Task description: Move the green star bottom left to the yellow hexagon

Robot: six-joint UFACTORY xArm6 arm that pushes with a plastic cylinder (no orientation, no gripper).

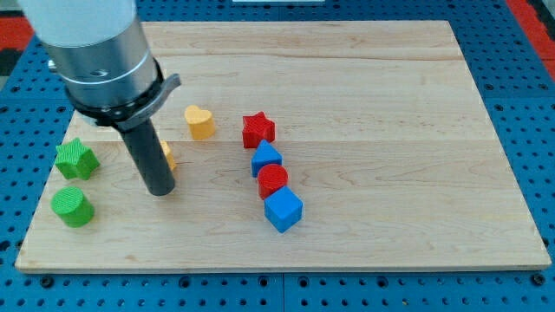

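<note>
The green star (75, 159) sits near the board's left edge. The yellow hexagon (167, 155) is to its right, mostly hidden behind my rod. My tip (160, 190) rests on the board just below and in front of the hexagon, right of the star. A green cylinder (72, 206) lies below the star.
A yellow heart (199, 122) lies above and right of my tip. A red star (257, 129), a blue block (267, 159), a red cylinder (272, 180) and a blue cube (283, 210) form a column near the middle. The wooden board (390, 130) lies on a blue pegboard.
</note>
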